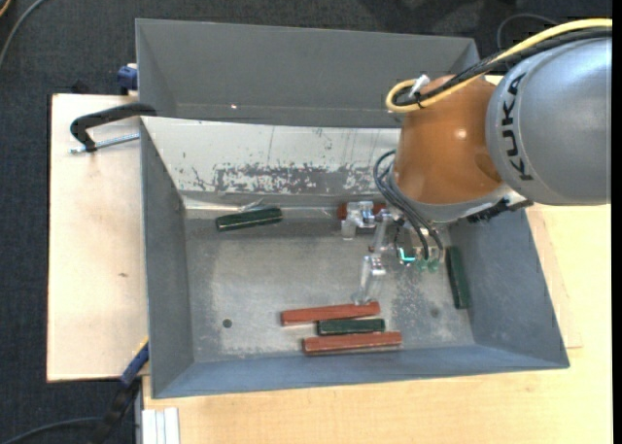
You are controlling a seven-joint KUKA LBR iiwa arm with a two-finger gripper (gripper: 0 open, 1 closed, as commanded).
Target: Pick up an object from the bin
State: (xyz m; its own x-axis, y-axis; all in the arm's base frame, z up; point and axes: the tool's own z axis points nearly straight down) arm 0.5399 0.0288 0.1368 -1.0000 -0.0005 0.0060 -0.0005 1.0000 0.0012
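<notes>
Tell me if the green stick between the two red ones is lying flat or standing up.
Lying flat: the green stick shows its full length along the floor of the bin.

Arm [569, 121] reaching over the bin [165, 267] from its right side

The grey arm crosses the bin's right rim. Its orange wrist cover [442, 151], looped with yellow and black cables [457, 78], sits above the bin's right half, and the tool [371, 279] hangs down over the floor, just right of centre.
</notes>
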